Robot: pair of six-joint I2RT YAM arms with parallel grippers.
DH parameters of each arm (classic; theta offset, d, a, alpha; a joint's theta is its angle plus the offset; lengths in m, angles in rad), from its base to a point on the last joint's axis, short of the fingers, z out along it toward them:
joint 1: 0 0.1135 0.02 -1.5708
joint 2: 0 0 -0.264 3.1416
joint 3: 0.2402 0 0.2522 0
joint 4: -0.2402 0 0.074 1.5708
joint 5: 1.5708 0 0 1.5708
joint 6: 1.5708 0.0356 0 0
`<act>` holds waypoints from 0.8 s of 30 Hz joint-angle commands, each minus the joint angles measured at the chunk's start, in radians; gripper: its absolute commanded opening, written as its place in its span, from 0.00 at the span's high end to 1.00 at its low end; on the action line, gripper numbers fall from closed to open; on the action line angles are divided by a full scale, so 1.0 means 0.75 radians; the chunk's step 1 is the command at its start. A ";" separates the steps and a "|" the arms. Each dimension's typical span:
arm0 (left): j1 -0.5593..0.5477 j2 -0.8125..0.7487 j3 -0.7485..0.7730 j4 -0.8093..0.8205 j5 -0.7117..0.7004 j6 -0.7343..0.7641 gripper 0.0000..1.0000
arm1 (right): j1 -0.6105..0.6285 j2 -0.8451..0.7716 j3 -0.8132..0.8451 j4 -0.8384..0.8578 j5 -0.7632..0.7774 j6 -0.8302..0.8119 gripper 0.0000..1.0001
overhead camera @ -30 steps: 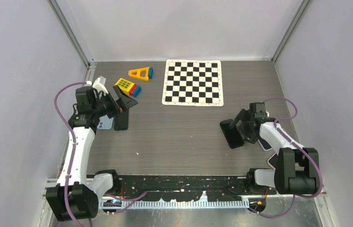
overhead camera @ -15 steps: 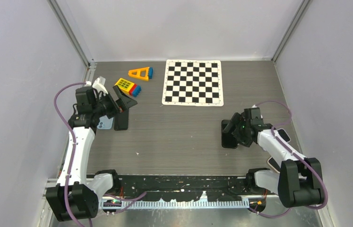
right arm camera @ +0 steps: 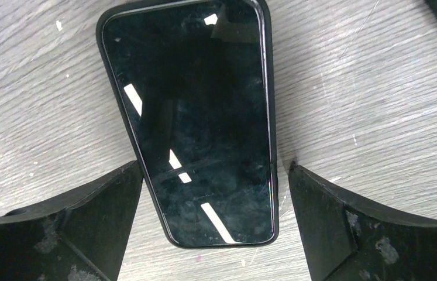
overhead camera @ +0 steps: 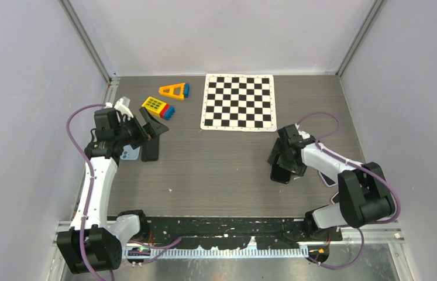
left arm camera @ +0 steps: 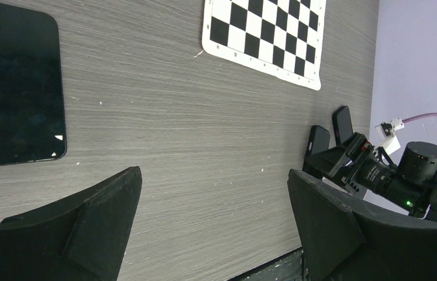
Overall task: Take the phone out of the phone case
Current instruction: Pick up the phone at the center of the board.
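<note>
The right gripper (right arm camera: 213, 175) is spread wide, nothing pinched. Its two fingers (right arm camera: 87, 222) sit on either side of the phone (right arm camera: 195, 117) without touching it. The phone lies flat, screen up, and it's still in the black phone case (right arm camera: 271, 117). You can see the case lip running all the way round the glass. It sits on the right half of the surface (overhead camera: 216, 164), a bit nearer than the right corner of the checkerboard mat (overhead camera: 239, 101).

There's bare woodgrain along both long edges of the case. A dark corner pokes into the top right of the wrist view, and honestly I can't tell what it is.

On the left, the left gripper (left arm camera: 214, 175) is also released and holds nothing. It hangs over open surface, with a second dark phone (left arm camera: 17, 88) lying flat just off to its side. A light blue case (overhead camera: 129, 154) lies right beside that phone, and the toy blocks (overhead camera: 158, 107) sit further back. The wide middle stretch between the two arms is plain surface.
</note>
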 commanded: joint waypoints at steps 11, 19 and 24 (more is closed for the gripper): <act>0.012 0.003 0.052 -0.084 -0.166 0.028 0.02 | 0.021 0.162 0.010 0.009 0.012 0.034 0.39; 0.010 0.014 -0.009 0.038 -0.010 -0.040 0.01 | 0.041 -0.069 -0.053 0.210 -0.131 0.046 0.52; 0.008 0.070 -0.097 0.222 0.306 -0.158 0.04 | 0.127 -0.225 -0.045 0.394 -0.363 0.010 0.57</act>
